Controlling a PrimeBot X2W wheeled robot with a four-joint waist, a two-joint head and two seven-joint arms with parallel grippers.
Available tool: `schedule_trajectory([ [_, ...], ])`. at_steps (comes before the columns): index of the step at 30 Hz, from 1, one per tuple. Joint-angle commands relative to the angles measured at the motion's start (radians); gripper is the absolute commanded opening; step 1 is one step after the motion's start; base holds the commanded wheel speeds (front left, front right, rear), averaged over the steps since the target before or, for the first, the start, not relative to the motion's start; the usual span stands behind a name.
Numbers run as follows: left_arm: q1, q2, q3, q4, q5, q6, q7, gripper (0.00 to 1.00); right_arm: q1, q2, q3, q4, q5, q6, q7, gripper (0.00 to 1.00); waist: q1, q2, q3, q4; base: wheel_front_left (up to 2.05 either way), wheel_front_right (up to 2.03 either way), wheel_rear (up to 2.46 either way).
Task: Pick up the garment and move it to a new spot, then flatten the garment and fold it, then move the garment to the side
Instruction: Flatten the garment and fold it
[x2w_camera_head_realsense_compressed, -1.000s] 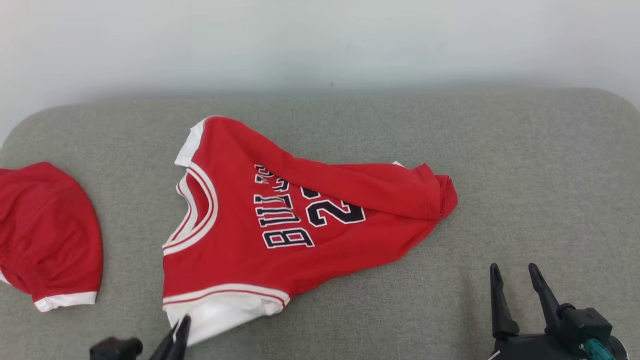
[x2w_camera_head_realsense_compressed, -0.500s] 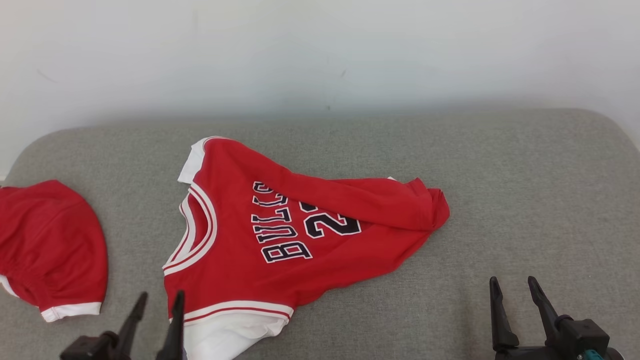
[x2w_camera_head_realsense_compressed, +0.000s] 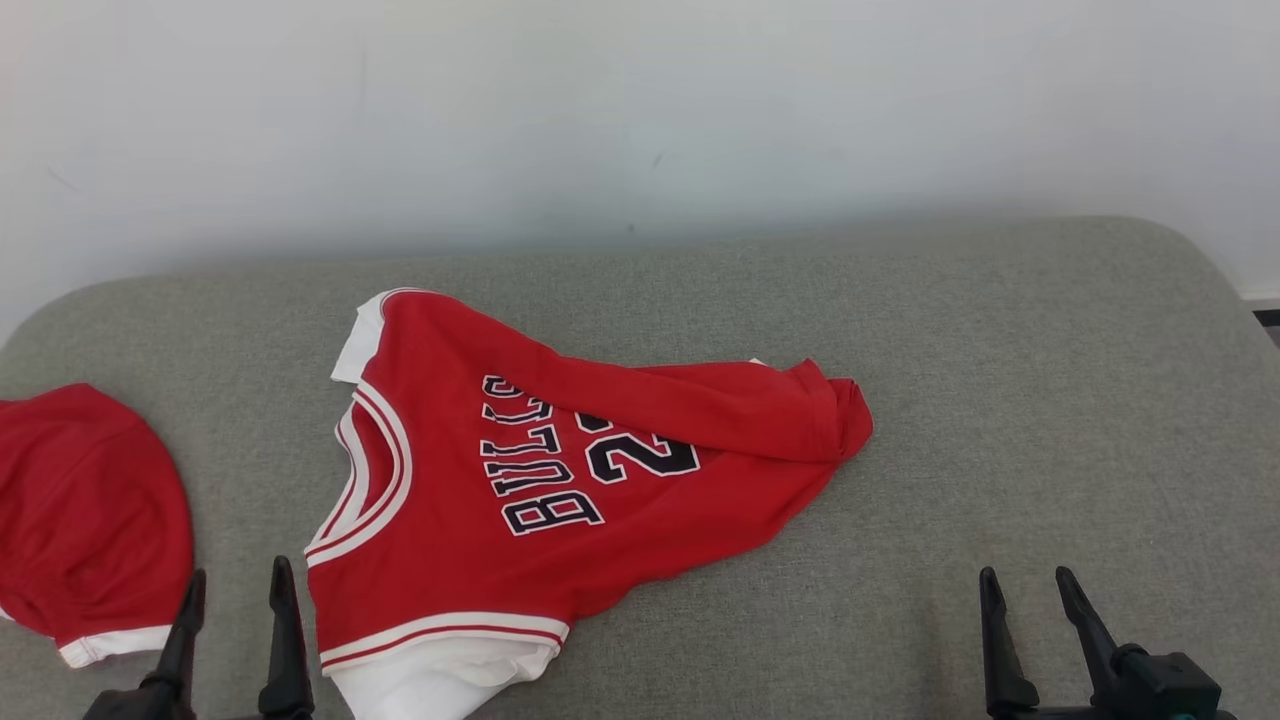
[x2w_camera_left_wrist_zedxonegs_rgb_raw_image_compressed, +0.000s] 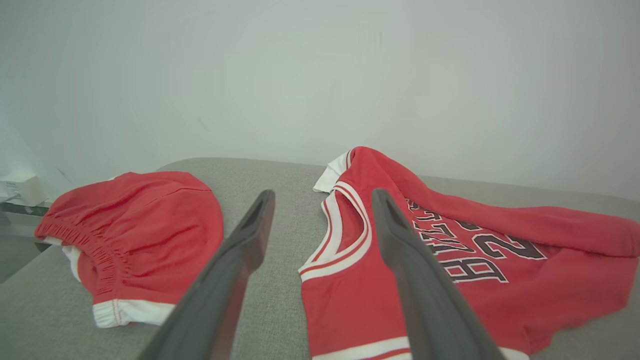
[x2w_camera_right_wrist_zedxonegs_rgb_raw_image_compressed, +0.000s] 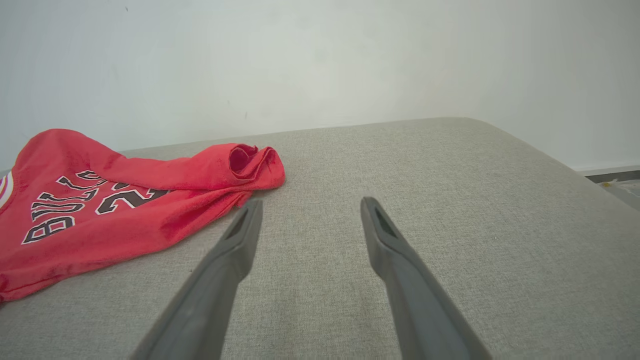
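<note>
A plain white wall (x2w_camera_head_realsense_compressed: 640, 100) backs a grey fabric-covered worktop (x2w_camera_head_realsense_compressed: 1050, 400); on it, left of centre, lies the red jersey (x2w_camera_head_realsense_compressed: 500, 560), lettering up, with nothing holding it. Its long axis runs across the robot's front; the white-trimmed collar (x2w_camera_head_realsense_compressed: 400, 480) points to the robot's left, and the bottom end (x2w_camera_head_realsense_compressed: 840, 415) lies bunched to the right, a little farther from the robot than the collar. The far edge is folded over onto the number, so the jersey is not yet flat. A pair of red shorts (x2w_camera_head_realsense_compressed: 90, 500) sits apart at the left edge of the worktop.

The left gripper (x2w_camera_head_realsense_compressed: 240, 572) has its fingers spread with nothing between them; it stands just beside the jersey's near-left corner, between jersey and shorts. The right gripper (x2w_camera_head_realsense_compressed: 1027, 575) is likewise spread and empty over bare fabric, well apart from the bunched end, which lies ahead of it and to its left.

The left arm is plainly the nearer. By my reading, flattening calls for the left gripper at the collar side and the right reaching forward and leftward to the bunched end, the two drawing apart along that long axis.
</note>
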Motion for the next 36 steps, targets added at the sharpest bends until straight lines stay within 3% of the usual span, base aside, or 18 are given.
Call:
schedule_trajectory([
  [1,0.014,-0.006,0.013,-0.004,0.021,-0.002,-0.003,1.0,0.01,-0.001,-0.001,-0.002,0.006,0.001,0.0,1.0,0.0,0.0,0.004,-0.001,0.0,0.0,0.0],
  [10,0.026,-0.067,0.092,-0.019,0.144,-0.052,-0.003,1.0,0.001,-0.001,-0.003,-0.006,0.007,0.001,0.0,1.0,0.0,0.0,0.028,0.006,0.0,0.0,0.0],
  [20,-0.009,-0.112,0.127,0.001,0.187,-0.099,-0.003,1.0,-0.097,-0.027,0.056,0.032,-0.026,0.001,0.0,1.0,0.0,0.0,0.044,0.047,0.0,0.0,0.0],
  [28,-0.05,-0.138,0.135,0.023,0.203,-0.129,-0.003,1.0,-0.295,-0.102,0.136,0.198,-0.036,0.001,0.021,1.0,0.0,0.0,0.077,0.126,0.0,0.0,0.0],
  [36,-0.087,-0.155,0.112,0.04,0.207,-0.146,-0.003,1.0,-0.467,-0.167,0.183,0.472,-0.036,0.001,0.046,1.0,0.0,0.0,0.115,0.225,0.0,0.0,0.0],
])
